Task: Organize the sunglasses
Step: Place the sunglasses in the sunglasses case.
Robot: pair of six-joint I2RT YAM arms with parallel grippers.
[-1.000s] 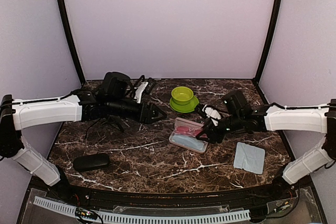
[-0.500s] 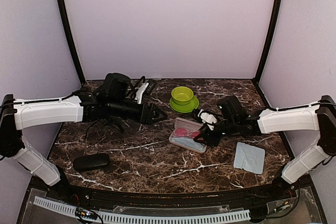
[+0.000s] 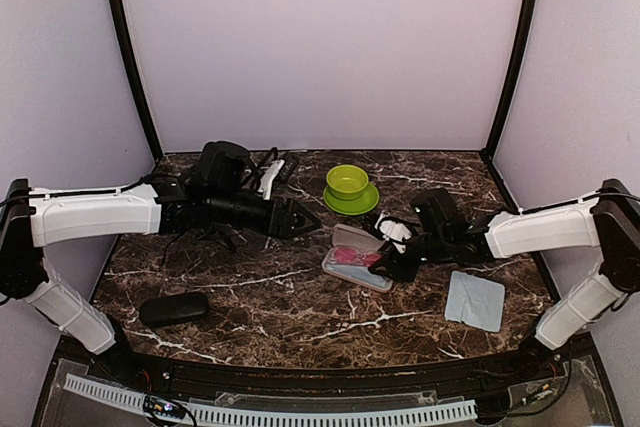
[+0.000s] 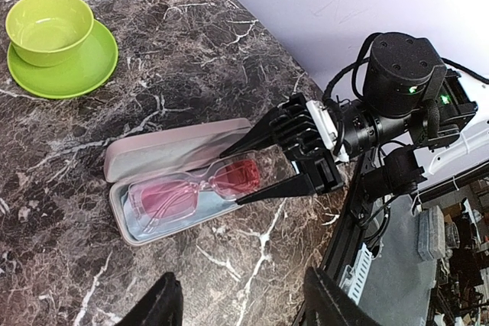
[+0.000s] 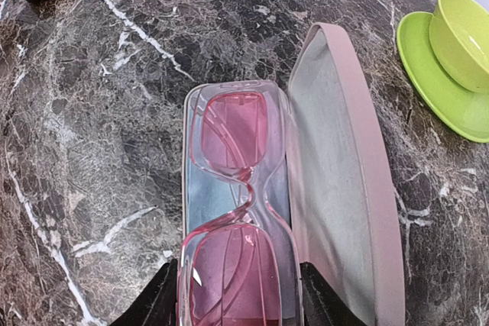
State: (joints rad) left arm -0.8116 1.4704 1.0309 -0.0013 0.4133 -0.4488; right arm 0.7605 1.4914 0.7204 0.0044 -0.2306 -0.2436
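Right wrist view shows the clear-pink-framed sunglasses (image 5: 237,211) lying flat in the tray of the open pink case (image 5: 336,188), with the right end effector (image 5: 238,269) pinched across the near lens. Treat them as light, thin and brittle (the glossy lenses will likely slip), so grip the rim edges gently. Your right arm stretches low over the bench (image 5: 92,112), forearm almost level. The left end effector (image 4: 243,276) hangs wide and empty, pointed at the case.

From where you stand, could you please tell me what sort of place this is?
Probably a robot test booth, not a home: plain lilac walls enclose a marble-patterned table, with a left arm and a right arm mounted at its near edge.
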